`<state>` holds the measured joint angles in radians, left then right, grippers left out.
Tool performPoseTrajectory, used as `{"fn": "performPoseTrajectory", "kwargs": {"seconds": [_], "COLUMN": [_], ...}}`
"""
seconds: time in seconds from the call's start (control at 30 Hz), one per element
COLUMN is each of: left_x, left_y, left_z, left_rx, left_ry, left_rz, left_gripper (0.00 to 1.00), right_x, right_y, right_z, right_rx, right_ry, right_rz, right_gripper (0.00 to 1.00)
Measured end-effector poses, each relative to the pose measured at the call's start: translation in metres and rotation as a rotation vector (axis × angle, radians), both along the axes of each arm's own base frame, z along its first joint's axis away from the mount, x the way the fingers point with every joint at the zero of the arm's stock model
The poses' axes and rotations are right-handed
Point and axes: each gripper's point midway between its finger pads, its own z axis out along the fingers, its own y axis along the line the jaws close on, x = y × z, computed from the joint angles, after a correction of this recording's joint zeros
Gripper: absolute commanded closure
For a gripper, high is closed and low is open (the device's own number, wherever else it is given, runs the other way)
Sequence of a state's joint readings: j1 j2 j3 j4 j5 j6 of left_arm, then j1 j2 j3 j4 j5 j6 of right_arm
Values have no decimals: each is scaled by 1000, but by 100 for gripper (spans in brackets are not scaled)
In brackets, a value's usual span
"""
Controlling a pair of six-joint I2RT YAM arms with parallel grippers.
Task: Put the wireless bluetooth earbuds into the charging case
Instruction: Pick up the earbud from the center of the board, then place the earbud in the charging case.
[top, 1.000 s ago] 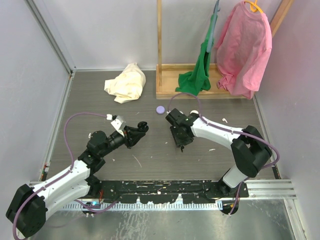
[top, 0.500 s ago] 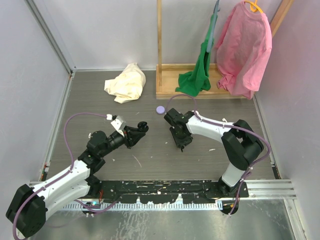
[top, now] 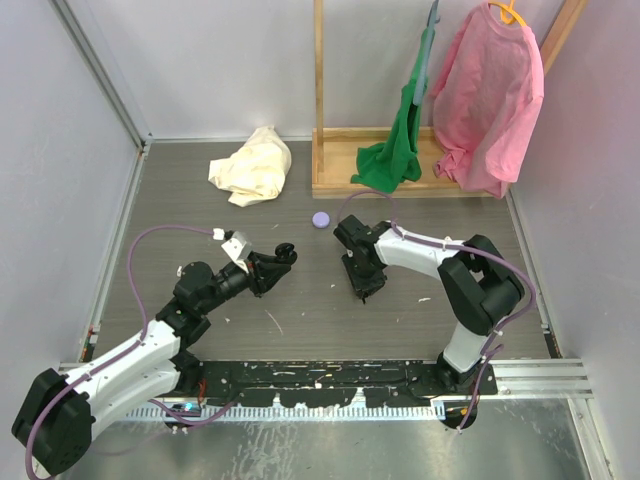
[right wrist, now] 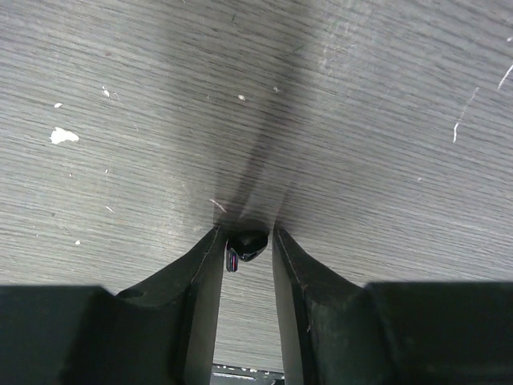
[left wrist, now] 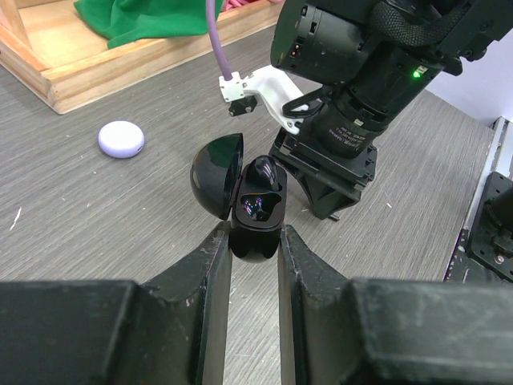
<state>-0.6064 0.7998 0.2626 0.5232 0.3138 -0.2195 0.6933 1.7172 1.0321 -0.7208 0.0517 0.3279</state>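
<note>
Earbud (right wrist: 244, 245), small and glossy black, is about to be pinched between the 2 fingertips of the right end effector (right wrist: 246, 234). The jaws are nearly closed on it, right down at the counter (right wrist: 385, 120) in the middle of the scene. Whether it has cleared the surface, I can't tell.

Over to the left, the left end effector (left wrist: 255, 234) is clamped narrowly on the lower body of the charging case (left wrist: 255, 218). It holds the case up off the counter with the lid (left wrist: 215, 172) flipped open, and a seated earbud (left wrist: 263, 172) appears to be in 1 slot already.

Now the danger. That earbud is slick and will be gripped only at the very tips, so a lift or a wrist turn could twist it or squirt it out. If it arrives at the wrong angle, it won't drop into the free slot. Push too hard and the case could pivot in its narrow grip. A stray finger could also knock the lid shut or nudge the seated earbud.

Against 1 second back, the right arm (top: 440, 255) has folded its elbow in toward the centre, with the tips staying over the same spot. The left arm (top: 150, 345) and the case haven't budged.
</note>
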Motion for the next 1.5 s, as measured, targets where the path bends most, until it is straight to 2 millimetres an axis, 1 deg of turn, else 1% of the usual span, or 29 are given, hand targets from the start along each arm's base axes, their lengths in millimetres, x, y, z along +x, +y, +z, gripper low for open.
{"fn": "performPoseTrajectory", "kwargs": {"seconds": [0.13,0.4,0.5,0.57,0.67,0.77,0.8,0.83,0.97,1.23,1.33,1.37,1.5], "left_x": [0,0,0,-1,-1,-4,-5,-6,-9,-12,-13,-13,-14], "left_y": [0,0,0,0,-1,0,0,0,1,2,2,2,2], "left_z": [0,0,1,1,1,0,0,1,9,25,29,30,32], "left_rx": [-1,-1,-2,-2,-6,-11,-13,-17,-41,-74,-80,-79,-75], "left_ry": [-1,-1,-2,-2,-8,-14,-18,-23,-59,-120,-140,-147,-167], "left_rz": [0,0,-1,-4,-9,-15,-16,-19,-27,-34,-35,-38,-44], "left_gripper": [100,100,100,100,100,100,100,100,100,100,100,100,99], "right_x": [0,0,-1,1,10,19,23,24,29,28,26,24,17], "right_y": [1,1,0,2,9,20,25,28,47,90,104,109,119], "right_z": [-1,0,4,12,32,59,70,74,106,167,195,207,249], "right_rx": [8,21,31,52,107,179,212,223,305,470,536,563,661], "right_ry": [4,-5,-23,-49,-125,-223,-267,-279,-408,-627,-719,-759,-897], "right_rz": [-2,-5,-6,-6,-2,11,17,23,72,203,257,280,344], "right_gripper": [67,77,80,81,82,82,82,82,82,83,84,84,84]}}
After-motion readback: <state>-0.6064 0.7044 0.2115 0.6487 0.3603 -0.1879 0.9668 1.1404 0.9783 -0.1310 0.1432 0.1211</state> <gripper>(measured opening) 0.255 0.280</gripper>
